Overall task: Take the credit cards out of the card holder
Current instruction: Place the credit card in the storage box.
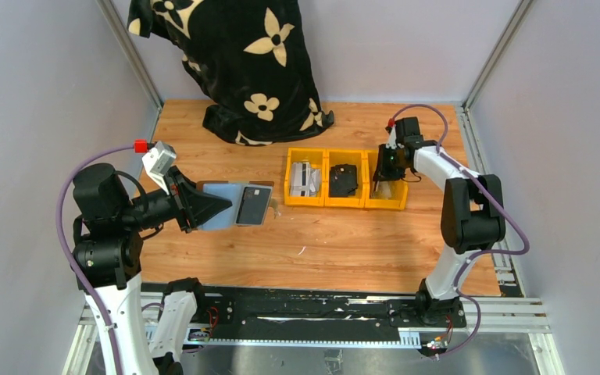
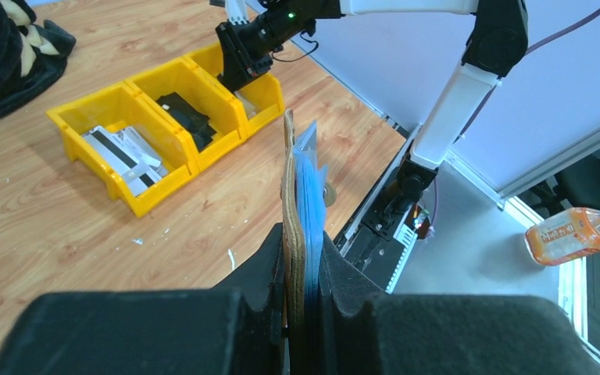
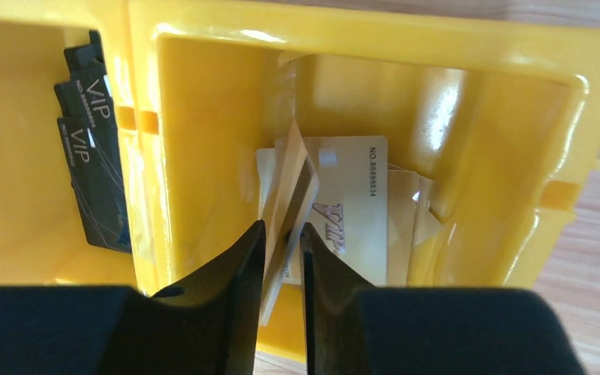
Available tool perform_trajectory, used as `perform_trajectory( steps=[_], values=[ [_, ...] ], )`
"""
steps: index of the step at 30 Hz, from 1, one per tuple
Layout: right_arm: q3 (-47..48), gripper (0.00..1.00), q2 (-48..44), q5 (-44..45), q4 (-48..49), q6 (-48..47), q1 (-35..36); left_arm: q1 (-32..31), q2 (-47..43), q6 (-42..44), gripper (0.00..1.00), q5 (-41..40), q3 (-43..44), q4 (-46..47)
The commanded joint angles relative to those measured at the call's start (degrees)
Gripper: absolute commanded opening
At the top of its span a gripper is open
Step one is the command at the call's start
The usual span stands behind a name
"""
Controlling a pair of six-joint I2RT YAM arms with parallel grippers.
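Worktop of light wood carries a row of three joined yellow plastic bins. The left jaws are closed narrow on the brown leather-like card holder, which projects from them to the left of the bins, its pale blue inner sleeves lying against the brown cover. The right jaws hang inside the right-hand bin, set narrow, with a pale gold credit card standing on edge between them; whether they press it cannot be told. More pale gold credit cards lie flat on that bin's floor. The middle bin holds black cards marked VIP. The left-hand bin holds white-and-grey cards.
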Motion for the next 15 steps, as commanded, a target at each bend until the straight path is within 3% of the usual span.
perform_trajectory(
  steps=[1,10,12,14,15],
  values=[
    [1.9,0.31,-1.2,5.2,-2.7,-0.7,-0.6,-0.1,0.5,0.5,0.02,2.2,1.2,0.0],
    [5.1,0.4,-16.2,8.8,-6.7,-0.5,3.2,-0.1,0.9,0.3,0.02,2.8,3.1,0.1],
    [4.9,0.44,-22.7,4.9,-6.3,1.7,5.3,-0.1,1.4,0.1,0.02,2.7,3.8,0.1],
    [1.2,0.54,-28.6,-4.5,-0.2,5.2,7.7,-0.1,1.8,0.1,0.02,2.3,4.6,0.0],
    [-1.7,0.65,-33.6,-9.5,5.2,10.2,9.2,-0.1,2.2,0.0,0.02,1.9,5.0,0.0]
  ],
)
